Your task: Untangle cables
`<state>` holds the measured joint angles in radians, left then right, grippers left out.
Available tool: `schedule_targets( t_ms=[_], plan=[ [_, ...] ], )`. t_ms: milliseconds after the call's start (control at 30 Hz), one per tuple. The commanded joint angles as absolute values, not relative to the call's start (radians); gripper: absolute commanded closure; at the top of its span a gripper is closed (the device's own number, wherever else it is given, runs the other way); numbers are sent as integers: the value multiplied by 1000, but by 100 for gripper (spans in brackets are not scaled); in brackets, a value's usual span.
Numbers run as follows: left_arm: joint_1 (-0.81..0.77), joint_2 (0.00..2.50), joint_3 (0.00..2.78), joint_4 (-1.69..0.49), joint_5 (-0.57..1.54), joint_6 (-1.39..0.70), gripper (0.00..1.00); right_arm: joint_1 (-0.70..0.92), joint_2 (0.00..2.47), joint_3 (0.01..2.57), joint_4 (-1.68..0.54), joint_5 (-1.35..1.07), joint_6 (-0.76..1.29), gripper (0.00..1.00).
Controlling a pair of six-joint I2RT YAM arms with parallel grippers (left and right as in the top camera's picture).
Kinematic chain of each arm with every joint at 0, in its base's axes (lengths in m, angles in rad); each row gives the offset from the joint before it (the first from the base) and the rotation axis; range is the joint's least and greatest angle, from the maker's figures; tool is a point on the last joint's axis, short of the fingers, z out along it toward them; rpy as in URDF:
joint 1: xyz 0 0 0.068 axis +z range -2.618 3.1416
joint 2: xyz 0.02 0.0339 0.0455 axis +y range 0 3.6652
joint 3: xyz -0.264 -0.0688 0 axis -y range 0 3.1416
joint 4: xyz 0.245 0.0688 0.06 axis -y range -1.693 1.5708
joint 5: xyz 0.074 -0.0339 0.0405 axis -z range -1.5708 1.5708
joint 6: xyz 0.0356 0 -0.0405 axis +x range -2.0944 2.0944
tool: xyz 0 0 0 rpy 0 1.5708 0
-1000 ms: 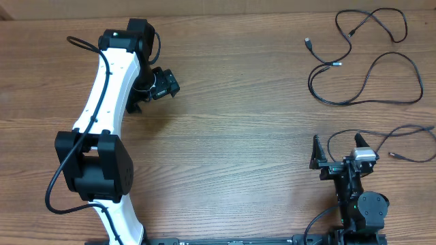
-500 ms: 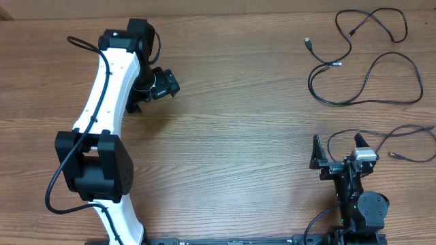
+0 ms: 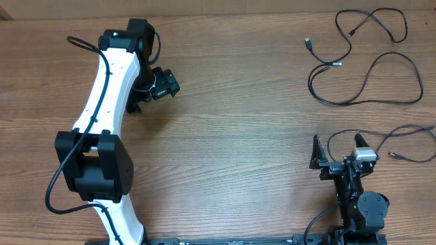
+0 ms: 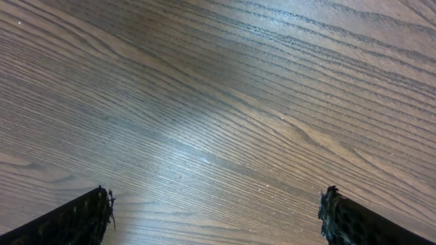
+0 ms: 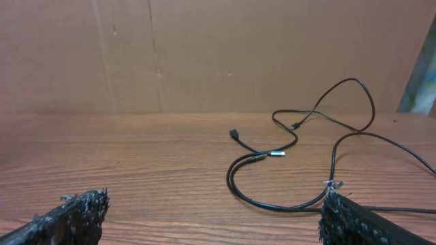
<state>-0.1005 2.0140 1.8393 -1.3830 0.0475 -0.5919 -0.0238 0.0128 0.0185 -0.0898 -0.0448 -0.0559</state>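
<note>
Several thin black cables lie loose on the wooden table (image 3: pixel 238 136) at the far right. One cable (image 3: pixel 405 27) curls at the top right, and a second cable (image 3: pixel 381 102) makes a wide loop below it. A third cable (image 3: pixel 415 158) trails past my right gripper (image 3: pixel 338 147), which stands open near the front edge, holding nothing. In the right wrist view the looped cable (image 5: pixel 279 207) lies just ahead of my open right gripper (image 5: pixel 214 199), close to the right fingertip (image 5: pixel 337 204). My left gripper (image 3: pixel 146 95) hangs open over bare wood at the far left (image 4: pixel 216 204).
A brown cardboard wall (image 5: pixel 204 54) closes off the table's far side. The white left arm (image 3: pixel 102 102) stretches from the front edge up the table's left part. The right arm's base (image 3: pixel 361 211) sits at the front right.
</note>
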Motion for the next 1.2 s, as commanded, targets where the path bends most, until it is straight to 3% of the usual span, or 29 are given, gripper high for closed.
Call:
schedule_targets(
  t_ms=[0, 1167],
  plan=[
    [-99, 1986, 1860, -1383, 38, -575, 1, -23, 3, 9, -84, -39, -50, 0],
    [-99, 1988, 1860, -1384, 18, -575, 0, -23, 3, 8, -84, -39, -50, 0]
  ],
)
